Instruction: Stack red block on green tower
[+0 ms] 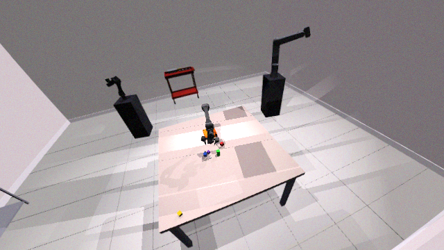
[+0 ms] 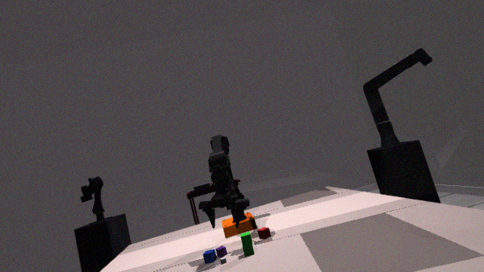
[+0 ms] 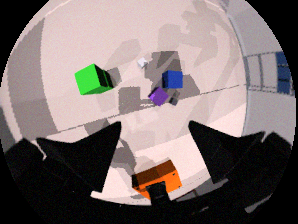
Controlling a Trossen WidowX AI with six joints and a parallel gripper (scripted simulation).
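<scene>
1. Wrist view looks down between the two dark fingers of the gripper [image 3: 154, 145]; they stand spread wide with nothing between them, only the arm's orange base [image 3: 156, 177] showing below in the gap.
2. From where I stand, the gripper [image 2: 224, 213] hangs over the orange base [image 2: 237, 224], pointing down, above the table [image 2: 378, 242].
3. The red block [image 2: 264, 233] sits on the table just beside the base, apart from the fingers. The wrist view does not show it.
4. The green tower [image 2: 247, 243] stands upright, near the red block but not touching it. In the wrist view it appears as a green block [image 3: 92, 80] seen from above.
5. A blue block [image 2: 209, 256] and a purple block [image 2: 221, 251] lie close together beside the tower, with a small pale piece [image 2: 223, 260] next to them.
6. Only the top view catches a yellow block [image 1: 180, 213], well apart near the table's front-left corner.
7. No writing or brand marks can be read anywhere.
</scene>
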